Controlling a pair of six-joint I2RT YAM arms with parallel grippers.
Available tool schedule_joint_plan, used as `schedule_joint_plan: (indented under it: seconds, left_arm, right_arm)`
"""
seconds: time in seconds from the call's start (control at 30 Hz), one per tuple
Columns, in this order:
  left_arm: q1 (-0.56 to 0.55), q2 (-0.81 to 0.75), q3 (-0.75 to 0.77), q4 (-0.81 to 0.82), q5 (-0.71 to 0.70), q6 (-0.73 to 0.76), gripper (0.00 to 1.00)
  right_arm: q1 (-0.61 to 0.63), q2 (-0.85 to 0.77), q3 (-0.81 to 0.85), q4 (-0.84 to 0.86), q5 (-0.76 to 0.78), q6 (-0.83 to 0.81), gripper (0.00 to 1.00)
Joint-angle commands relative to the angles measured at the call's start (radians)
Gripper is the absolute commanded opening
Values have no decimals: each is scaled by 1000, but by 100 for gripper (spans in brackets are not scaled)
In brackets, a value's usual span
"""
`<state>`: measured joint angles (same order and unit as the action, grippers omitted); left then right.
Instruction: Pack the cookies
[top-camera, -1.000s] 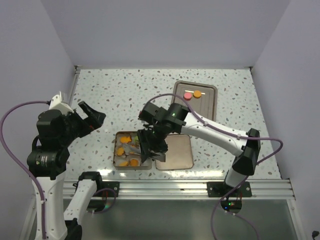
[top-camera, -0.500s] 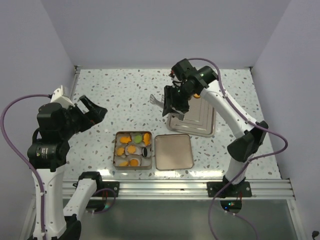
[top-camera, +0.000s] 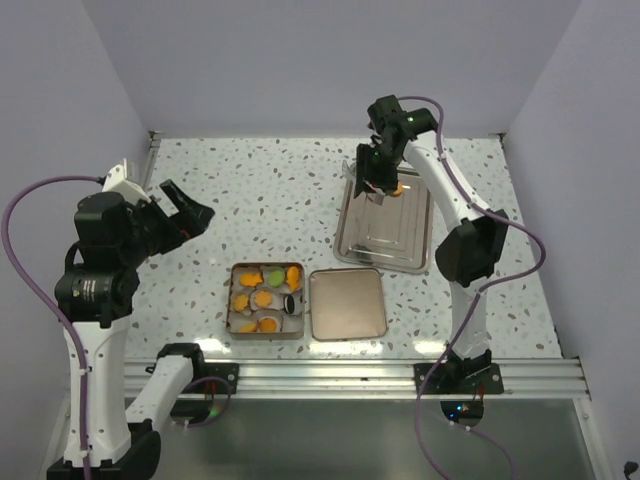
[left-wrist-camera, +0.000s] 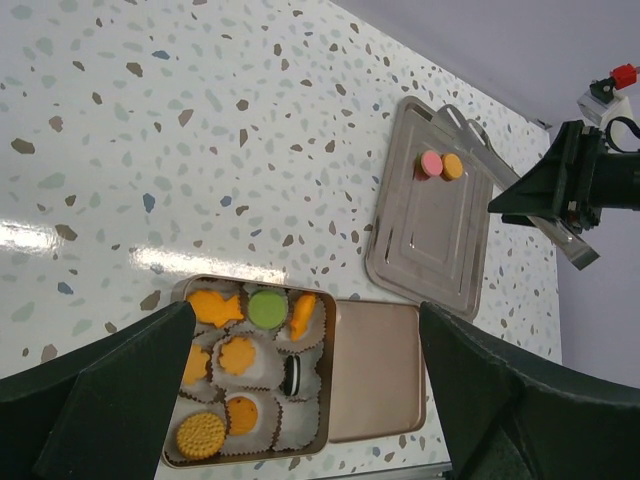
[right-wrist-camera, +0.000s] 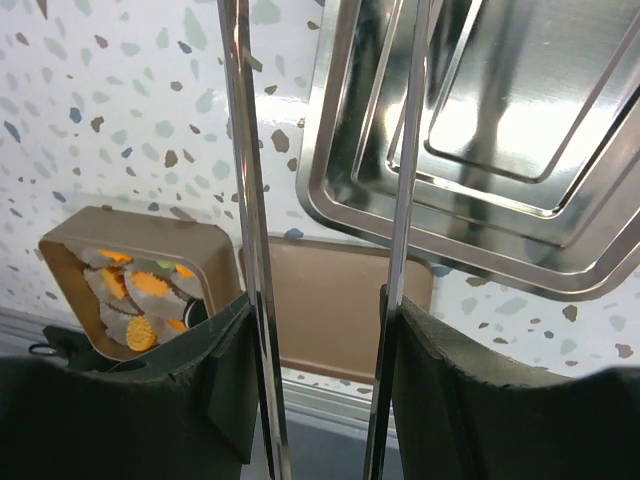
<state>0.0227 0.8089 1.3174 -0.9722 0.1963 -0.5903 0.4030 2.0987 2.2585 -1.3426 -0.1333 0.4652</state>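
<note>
Several cookies (top-camera: 262, 298), mostly orange with one green (left-wrist-camera: 266, 308) and one black (left-wrist-camera: 291, 375), sit in white paper cups inside an open tan tin (top-camera: 231, 300). A pink cookie (left-wrist-camera: 431, 163) and an orange cookie (left-wrist-camera: 452, 166) lie at the far end of a steel tray (top-camera: 385, 235). My right gripper (top-camera: 378, 172) is shut on metal tongs (right-wrist-camera: 250, 200), whose arms stand apart, and hovers over the tray's far end, right by those two cookies. My left gripper (top-camera: 185, 215) is open and empty, raised high at the left.
The tin's tan lid (top-camera: 347, 303) lies flat just right of the tin. The tin, lid and tray also show in the right wrist view, with the tray (right-wrist-camera: 480, 150) closest. White walls enclose the speckled table; a rail runs along its near edge.
My right arm has swung with the tongs from over the tin back to the far end of the steel tray. The left arm has barely moved.
</note>
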Motion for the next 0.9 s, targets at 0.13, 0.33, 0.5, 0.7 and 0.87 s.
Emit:
schedule_joint_plan:
  seconds: [0.13, 0.33, 0.5, 0.7, 0.87]
  left_arm:
    - [-4, 48, 28, 95, -1, 20, 100]
    - [-4, 81, 19, 127, 14, 7, 100]
    - [-6, 75, -15, 133, 17, 0, 100]
    - [-6, 67, -30, 132, 15, -2, 100]
    - [-6, 72, -27, 132, 11, -2, 100]
  right_arm:
    - [-39, 61, 39, -171, 72, -39, 50]
    - [-49, 69, 10, -175, 132, -48, 51]
    - [-58, 67, -28, -164, 132, -59, 51]
    - [-62, 78, -63, -152, 170, -68, 52]
    - [-76, 90, -88, -130, 169, -74, 52]
